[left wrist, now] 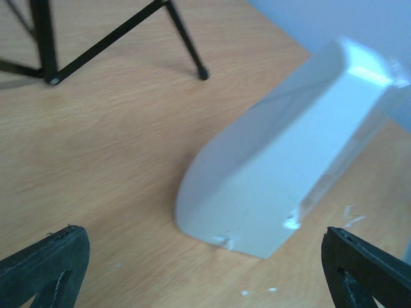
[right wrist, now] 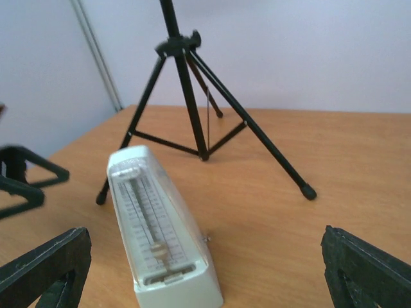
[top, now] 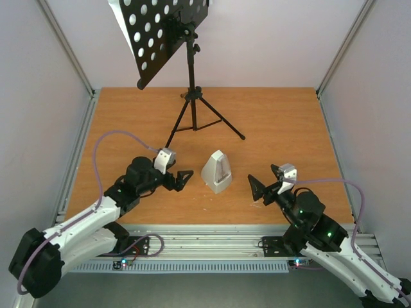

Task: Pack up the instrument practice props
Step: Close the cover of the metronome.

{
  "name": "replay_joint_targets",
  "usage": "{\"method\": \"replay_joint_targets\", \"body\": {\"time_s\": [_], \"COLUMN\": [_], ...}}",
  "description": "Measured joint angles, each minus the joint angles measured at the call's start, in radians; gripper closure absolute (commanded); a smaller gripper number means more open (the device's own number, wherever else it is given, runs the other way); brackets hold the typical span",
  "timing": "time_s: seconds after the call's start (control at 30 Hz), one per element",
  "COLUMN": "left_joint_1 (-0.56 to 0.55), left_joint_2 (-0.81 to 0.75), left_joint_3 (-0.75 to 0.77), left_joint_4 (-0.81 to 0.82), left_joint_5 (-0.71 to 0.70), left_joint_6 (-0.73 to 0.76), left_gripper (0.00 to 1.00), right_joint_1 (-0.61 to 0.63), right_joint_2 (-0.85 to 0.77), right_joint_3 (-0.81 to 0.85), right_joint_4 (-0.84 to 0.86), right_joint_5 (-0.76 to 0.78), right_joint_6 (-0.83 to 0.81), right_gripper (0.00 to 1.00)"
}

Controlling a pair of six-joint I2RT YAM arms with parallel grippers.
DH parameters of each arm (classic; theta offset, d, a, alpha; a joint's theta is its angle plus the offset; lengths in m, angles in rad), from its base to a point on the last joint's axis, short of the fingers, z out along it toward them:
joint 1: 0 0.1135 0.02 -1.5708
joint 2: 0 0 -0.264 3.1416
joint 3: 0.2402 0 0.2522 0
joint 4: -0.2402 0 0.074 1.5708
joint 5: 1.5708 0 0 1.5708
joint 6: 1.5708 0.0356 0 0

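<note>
Just left of centre, well above the table [top: 289, 122]: left gripper [top: 186, 180], jaws wide apart, nothing between them, tips pointed right at the metronome [top: 217, 172] and just short of it. From the left wrist, the metronome's plain white side close ahead, filling much of the gap between the two black fingers [left wrist: 45, 269], no contact visible. Small white flecks [left wrist: 350, 217] on the table beside its base.

Behind, toward the back edge: stand [top: 190, 96], upright on three spread legs, feet on the table, well apart from both grippers. Black desk [top: 172, 25] with round holes tilted at the top, cut off by the upper edge of the overhead view. Sheet [top: 121, 25] against the desk's far side, white showing past its left edge and through the holes.

Centre, nearer the front: the metronome again, upright on the table between the two grippers, in front of the stand's legs and apart from them. From the right wrist, clear front face with scale and pendulum turned toward that camera.

At right: right gripper [top: 255, 191], jaws likewise wide apart and empty, tips aimed left at the metronome, near but not touching.
</note>
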Motion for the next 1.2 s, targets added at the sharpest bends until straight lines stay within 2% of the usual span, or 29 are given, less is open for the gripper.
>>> {"method": "replay_joint_targets", "body": {"time_s": [0.13, 0.3, 0.33, 0.47, 0.63, 1.0, 1.2], "left_joint_1": [-0.083, -0.204, -0.226, -0.236, -0.241, -0.256, -0.306], "left_joint_2": [-0.003, 0.072, 0.081, 0.2, 0.329, 0.437, 0.512], "left_joint_3": [0.137, 0.419, 0.434, 0.568, 0.657, 0.764, 0.83], "left_joint_4": [-0.101, -0.264, -0.27, -0.391, -0.481, -0.519, -0.56], "left_joint_5": [0.002, -0.079, -0.085, -0.124, -0.135, -0.117, -0.199], "left_joint_6": [0.002, 0.04, 0.045, 0.058, 0.058, 0.049, 0.062], "left_gripper": [0.01, 0.01, 0.01, 0.01, 0.01, 0.01, 0.01], "right_joint_1": [0.0, 0.0, 0.0, 0.0, 0.0, 0.0, 0.0], "right_joint_2": [0.08, 0.168, 0.171, 0.168, 0.154, 0.148, 0.145], "right_joint_3": [0.014, 0.028, 0.028, 0.028, 0.028, 0.027, 0.025], "right_joint_4": [-0.035, -0.045, -0.045, -0.045, -0.051, -0.058, -0.067], "right_joint_5": [0.023, 0.032, 0.032, 0.036, 0.04, 0.04, 0.04], "right_joint_6": [0.008, 0.008, 0.008, 0.008, 0.009, 0.014, 0.018], "right_gripper": [0.01, 0.02, 0.01, 0.02, 0.02, 0.01, 0.01]}}
